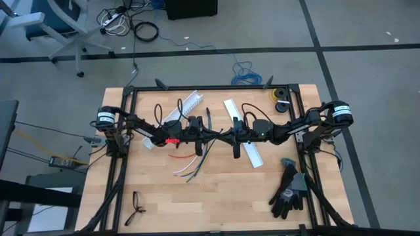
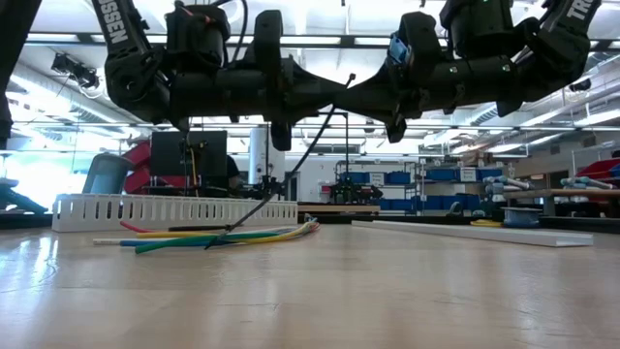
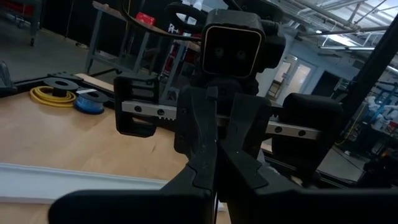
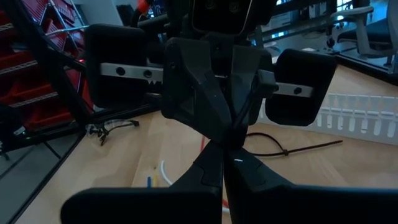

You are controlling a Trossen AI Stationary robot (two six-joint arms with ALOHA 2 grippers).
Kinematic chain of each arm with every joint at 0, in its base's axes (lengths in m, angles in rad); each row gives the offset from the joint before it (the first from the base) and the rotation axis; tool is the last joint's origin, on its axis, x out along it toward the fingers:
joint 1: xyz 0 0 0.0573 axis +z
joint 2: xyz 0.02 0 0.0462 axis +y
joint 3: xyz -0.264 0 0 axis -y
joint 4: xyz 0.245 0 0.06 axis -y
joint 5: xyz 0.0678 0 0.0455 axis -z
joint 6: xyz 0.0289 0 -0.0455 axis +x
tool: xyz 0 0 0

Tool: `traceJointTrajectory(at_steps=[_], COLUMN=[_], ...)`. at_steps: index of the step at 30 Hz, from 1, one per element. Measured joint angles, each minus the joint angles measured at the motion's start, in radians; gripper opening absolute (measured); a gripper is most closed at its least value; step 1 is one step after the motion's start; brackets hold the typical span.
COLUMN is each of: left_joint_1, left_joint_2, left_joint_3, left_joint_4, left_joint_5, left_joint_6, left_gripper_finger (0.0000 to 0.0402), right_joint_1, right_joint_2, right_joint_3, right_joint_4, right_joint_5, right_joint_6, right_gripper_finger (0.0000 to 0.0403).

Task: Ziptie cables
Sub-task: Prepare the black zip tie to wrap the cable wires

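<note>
1. Meeting tip to tip in mid-air over the middle of the table (image 1: 216, 196): left gripper (image 1: 217, 136) reaching in from the left, right gripper (image 1: 227, 136) from the right.
2. Right gripper fingers pressed fully together; left gripper fingers drawn almost together in the left wrist view, with whatever sits between them too thin to make out.
3. Running from that meeting point down toward the table in the low view: a thin black strip (image 2: 291, 165). Cannot tell which gripper actually has it.
4. Lying flat on the wood just in front of and below the grippers: the cables (image 1: 188, 165), loose ends fanned apart, near a white slotted channel (image 2: 174, 210) behind them. Not lifted, not visibly cinched.
5. Judged as the step in hand: handling the strip so it can be tightened round the bundle.
6. Keep the pinch firm on one side before loosening the other, to avoid dropping the strip.
7. Pull along the strip's length rather than sideways, so nothing twists or slips free.
8. Gather the fanned wires close together first; otherwise likely to bind only some.
9. Move slowly, since both sets of fingertips are crowded together and could knock each other.
</note>
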Motion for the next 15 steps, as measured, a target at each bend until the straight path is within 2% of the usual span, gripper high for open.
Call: traceJointTrajectory(at_steps=[7,15], left_joint_1=[0.032,0.048], left_joint_2=[0.0,0.0], left_joint_3=[0.0,0.005], left_joint_4=[-0.012,-0.025], left_joint_5=[0.079,0.106], left_joint_6=[-0.027,-0.03], left_gripper_finger=[0.0029,0.0029], right_joint_1=[0.002,0.001], right_joint_2=[0.0,-0.001], right_joint_3=[0.0,0.0], right_joint_4=[-0.011,-0.024], right_joint_5=[-0.004,-0.018], right_joint_6=[0.0,0.014], right_gripper_finger=[0.0,0.0])
